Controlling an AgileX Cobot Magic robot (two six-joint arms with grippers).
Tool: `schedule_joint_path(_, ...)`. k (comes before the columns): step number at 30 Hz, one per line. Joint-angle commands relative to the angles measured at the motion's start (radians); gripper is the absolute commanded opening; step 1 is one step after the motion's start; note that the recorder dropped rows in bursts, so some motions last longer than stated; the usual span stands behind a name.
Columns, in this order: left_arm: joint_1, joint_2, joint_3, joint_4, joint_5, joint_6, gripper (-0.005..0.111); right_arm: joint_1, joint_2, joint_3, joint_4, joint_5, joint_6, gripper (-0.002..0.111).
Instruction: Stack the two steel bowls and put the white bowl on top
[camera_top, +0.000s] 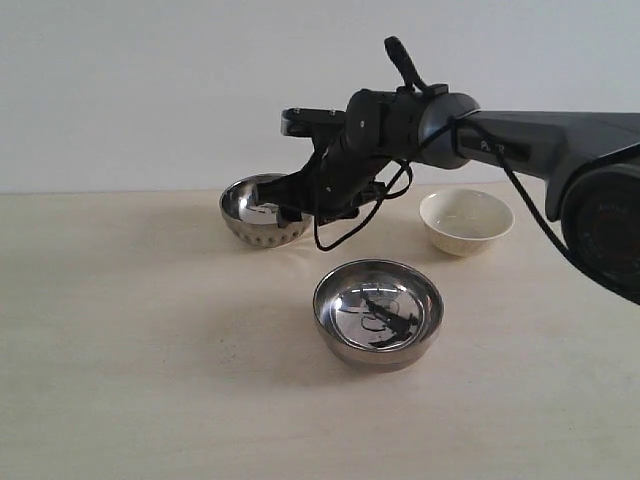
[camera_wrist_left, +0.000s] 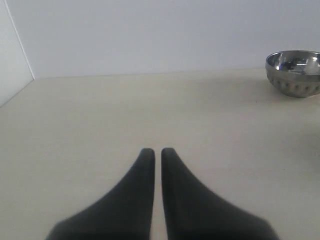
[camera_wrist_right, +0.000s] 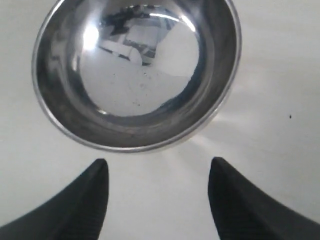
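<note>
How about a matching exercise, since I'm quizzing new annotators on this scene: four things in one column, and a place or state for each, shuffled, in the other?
Things
1. ribbed steel bowl
2. smooth steel bowl
3. white bowl
4. left gripper

Places or states
A. shut, above the table
B. front centre in the exterior view, nothing touching it
C. back right in the exterior view
D. back left in the exterior view, with the open right gripper close to it

Pairs: 1-D, 2-B, 3-C, 4-A
</note>
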Motion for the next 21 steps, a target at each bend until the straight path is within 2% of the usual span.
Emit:
schedule_joint_path(1,0.001,-0.003,0.003,-0.003,0.0,-0.011,0.004,0.004,-0.108,-0.009,-0.003,0.132,-0.111,0.052)
schedule_joint_path(5,0.001,-0.003,0.003,-0.003,0.0,-0.011,0.004,0.02,-0.164,-0.009,0.002,0.357,-0.214,0.052)
schedule_joint_path(9,0.001,-0.003,0.003,-0.003,0.0,-0.011,0.004,0.02,-0.227,-0.009,0.002,0.486,-0.273,0.052)
schedule_joint_path(12,0.001,-0.003,0.003,-0.003,0.0,-0.011,0.004,0.02,-0.273,-0.009,-0.074,0.542,-0.246,0.049)
schedule_joint_path(13,0.001,-0.003,0.003,-0.003,0.0,-0.011,0.004,0.02,-0.289,-0.009,-0.094,0.536,-0.2,0.034)
schedule_joint_path(16,0.001,-0.003,0.003,-0.003,0.0,-0.011,0.004,0.02,-0.314,-0.009,-0.094,0.537,-0.203,0.002)
schedule_joint_path(19,0.001,-0.003,0.003,-0.003,0.0,-0.011,0.004,0.02,-0.364,0.018,-0.091,0.505,-0.203,0.001)
schedule_joint_path(21,0.001,-0.003,0.003,-0.003,0.0,-0.011,0.004,0.017,-0.421,0.084,-0.094,0.422,-0.197,0.001)
